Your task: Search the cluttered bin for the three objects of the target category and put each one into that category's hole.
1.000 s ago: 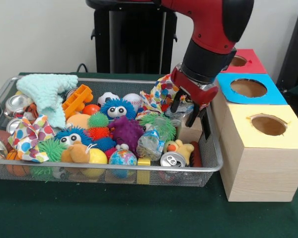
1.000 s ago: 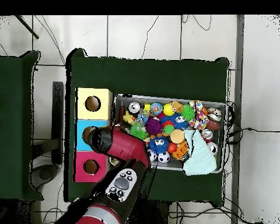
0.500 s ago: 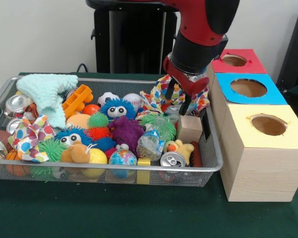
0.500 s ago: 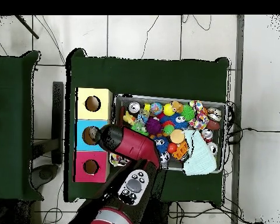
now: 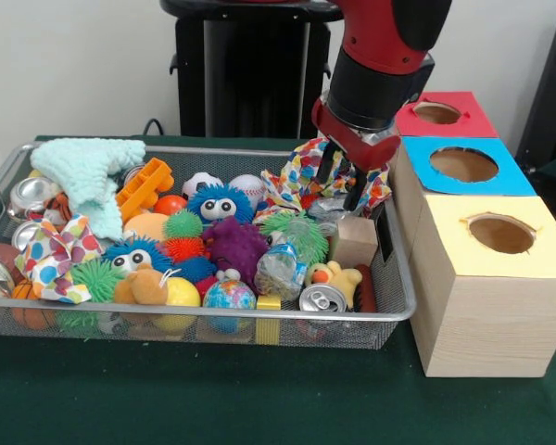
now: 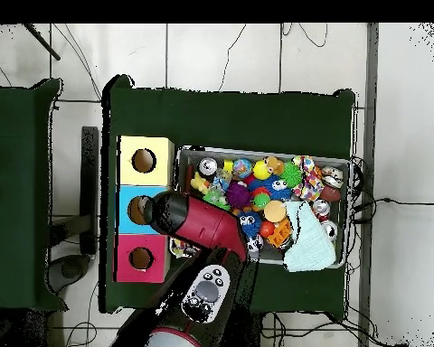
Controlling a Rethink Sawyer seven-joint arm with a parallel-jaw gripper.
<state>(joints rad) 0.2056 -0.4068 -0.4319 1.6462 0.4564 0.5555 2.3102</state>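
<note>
Wire-mesh bin (image 5: 400, 311), packed; contents from the left in the front view: mint knitted cloth (image 5: 88, 171) at the far left corner, with a crushed can (image 5: 28, 195) beside it and a polka-dot cloth (image 5: 51, 255) below. Next come the orange toy block (image 5: 144, 185), blue fuzzy toys, spiky balls, and a purple spiky ball (image 5: 233, 246) near mid-bin. At the front rim lie a globe ball (image 5: 228, 295) and a second can (image 5: 322, 298), with a yellow duck toy (image 5: 338, 276) just behind it.

The gripper (image 5: 343, 190) hangs over the bin's right end, fingers spread and holding nothing. Directly under the tips is a clear crumpled plastic bottle, with a second polka-dot cloth (image 5: 301, 176) behind it, draped against the far right corner; a small cardboard box (image 5: 354, 241) stands just in front of it.

Target category is not shown, so the target things cannot be named with certainty. Judgement: if cloth, it lies behind the claw, so a move back is needed before a descent.

To the right of the bin stand three boxes with holes: yellow-topped box (image 5: 486, 278) nearest the camera, then blue-topped box (image 5: 463, 167), then red-topped box (image 5: 445, 116). Holes look empty, though the interiors are dark.
</note>
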